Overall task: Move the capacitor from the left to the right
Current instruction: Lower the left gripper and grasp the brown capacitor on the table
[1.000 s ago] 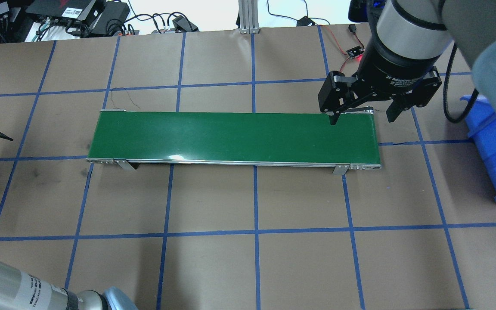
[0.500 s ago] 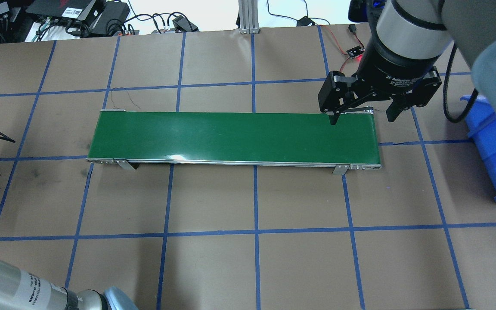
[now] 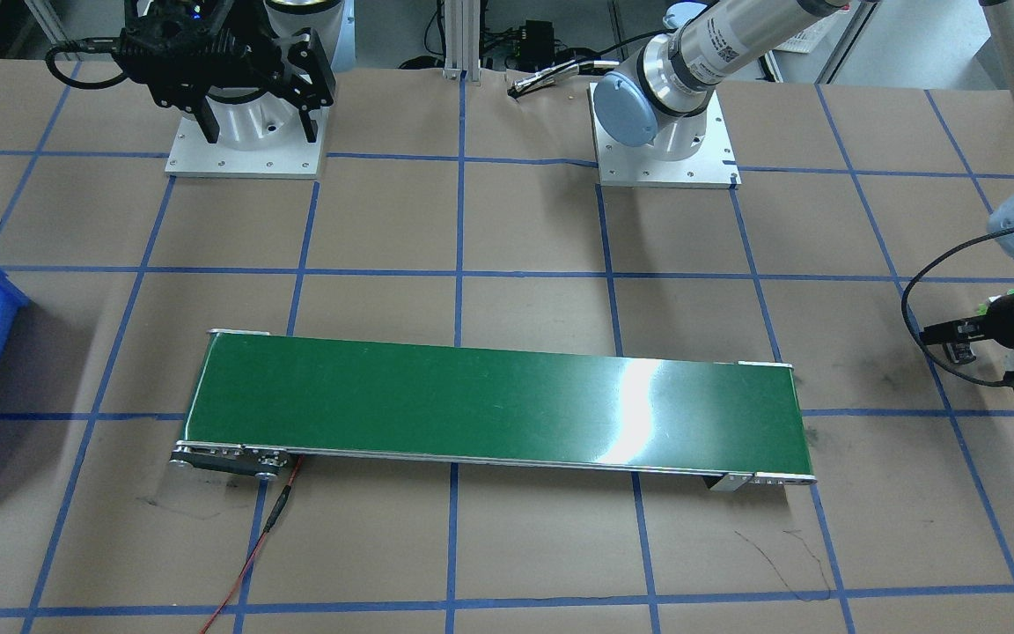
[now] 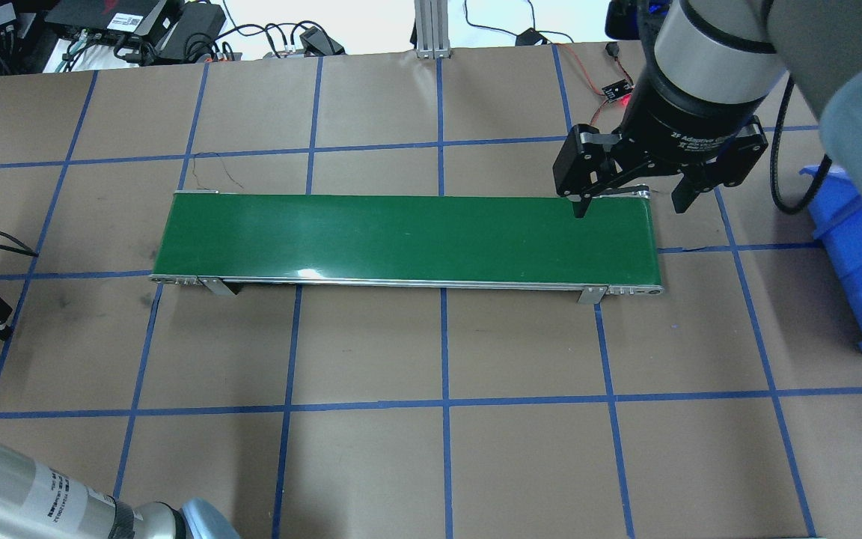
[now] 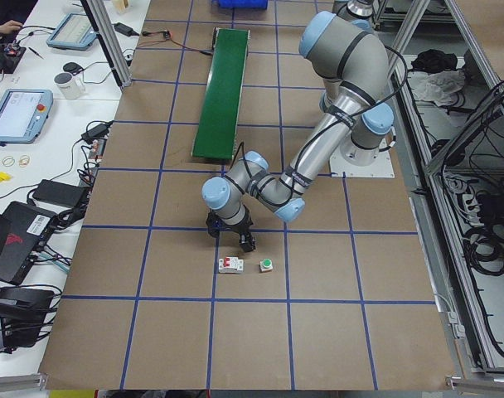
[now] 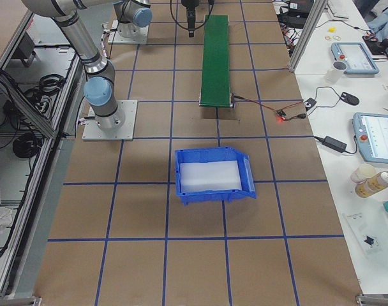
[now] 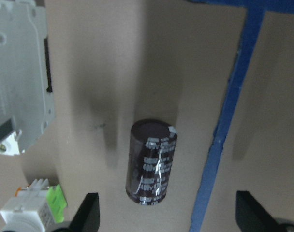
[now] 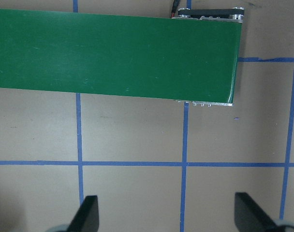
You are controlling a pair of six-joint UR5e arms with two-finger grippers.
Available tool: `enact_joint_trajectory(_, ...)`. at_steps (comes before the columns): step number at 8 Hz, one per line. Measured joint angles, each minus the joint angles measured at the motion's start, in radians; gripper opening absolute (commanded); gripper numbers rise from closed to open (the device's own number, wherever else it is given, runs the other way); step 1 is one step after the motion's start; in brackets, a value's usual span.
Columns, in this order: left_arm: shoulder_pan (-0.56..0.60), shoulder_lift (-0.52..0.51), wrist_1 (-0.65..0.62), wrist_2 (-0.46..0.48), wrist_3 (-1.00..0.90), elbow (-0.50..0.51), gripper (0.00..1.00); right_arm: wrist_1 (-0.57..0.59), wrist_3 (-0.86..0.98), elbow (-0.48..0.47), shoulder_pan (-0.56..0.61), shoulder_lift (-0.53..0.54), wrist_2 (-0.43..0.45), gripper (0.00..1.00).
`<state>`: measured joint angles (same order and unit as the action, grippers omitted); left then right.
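Note:
The capacitor (image 7: 152, 162), a dark brown stubby cylinder with pale markings, lies on its side on the brown table paper, seen only in the left wrist view. My left gripper (image 7: 169, 216) is open above it, with a finger on either side of its lower end and not touching it. From the left exterior view the left gripper (image 5: 232, 233) hangs low over the table. My right gripper (image 4: 630, 206) is open and empty above the far right end of the green conveyor belt (image 4: 401, 236).
A white circuit breaker (image 7: 19, 82) and a green-capped push-button (image 7: 36, 210) lie close left of the capacitor; both also show in the left exterior view, breaker (image 5: 230, 264) and button (image 5: 266, 265). A blue bin (image 4: 861, 254) stands right of the belt.
At the overhead view's left edge, my left wrist and its cable have shifted slightly to the right. The right arm has not moved.

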<state>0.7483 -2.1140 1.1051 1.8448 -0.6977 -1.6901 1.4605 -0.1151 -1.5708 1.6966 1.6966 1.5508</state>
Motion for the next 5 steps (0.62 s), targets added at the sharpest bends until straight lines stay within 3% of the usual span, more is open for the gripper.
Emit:
enact_joint_trajectory(1, 0.0, -0.002, -0.001, 0.0, -0.029, 0.0, 0.65, 0.0, 0.0, 0.0, 0.0, 0.0, 0.0, 1.0)
enact_joint_trajectory(2, -0.001, -0.002, -0.002, 0.003, -0.059, 0.001, 0.38, -0.001, -0.001, 0.0, 0.001, 0.0, 0.0, 1.0)
enact_joint_trajectory(4, -0.001, 0.004, -0.002, 0.006, -0.117, 0.003, 0.0, -0.001, -0.001, 0.0, 0.0, 0.0, 0.0, 1.0)
enact_joint_trajectory(5, -0.001, 0.006, -0.002, 0.006, -0.127, 0.003, 0.0, -0.001, -0.001, 0.0, 0.001, 0.0, -0.001, 1.0)
